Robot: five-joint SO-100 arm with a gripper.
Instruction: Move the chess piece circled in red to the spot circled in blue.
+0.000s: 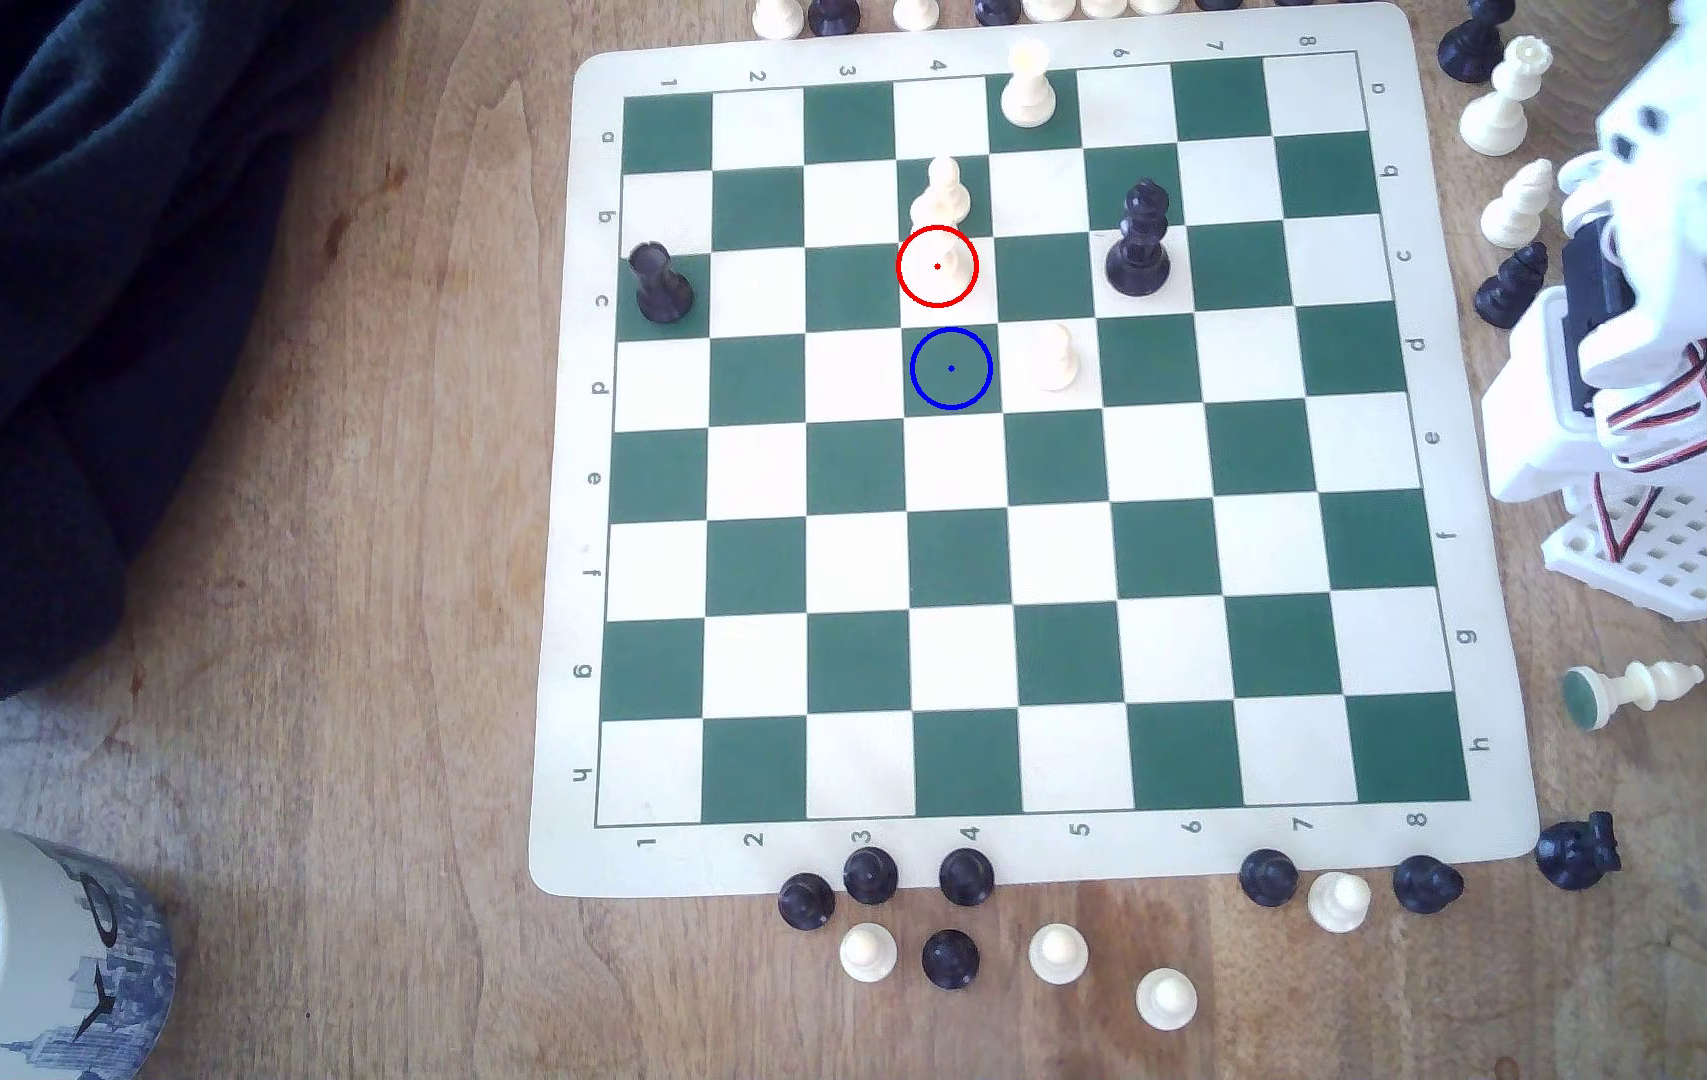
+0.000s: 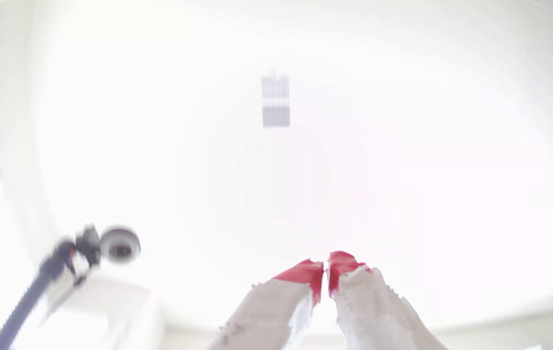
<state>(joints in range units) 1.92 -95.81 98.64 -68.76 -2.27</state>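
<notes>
Folded at the board's edge on the exterior view's right, my arm [image 1: 1659,312] is well apart from the play, but on the move. The wrist view points up at a bright ceiling, so it tells me nothing of the board.

My gripper [image 2: 326,276] reads as closed: the two red-tipped fingers [image 2: 305,272] sit nearly together with only a thin slit between them, and nothing is held. It will have to spread before any pickup.

The chess piece circled in red [image 1: 944,265] is a cream pawn standing on a cream square in column 4, row c. It is pale on pale, hard to pick out. Just behind it, in row b, stands another cream pawn [image 1: 944,192], close enough that its base nearly meets the red ring.

The spot circled in blue [image 1: 951,368] is the dark green square directly next along column 4, row d, bare. One square to the exterior view's right of it stands a third cream pawn [image 1: 1057,355].

My judgement: nothing is begun; a one-square shift. The neighbours crowd both pickup and drop, so I expect to come in from above, fingers straddling the slim neck, and to lift clear before shifting. The black king [image 1: 1140,239] looks far enough away not to matter.
</notes>
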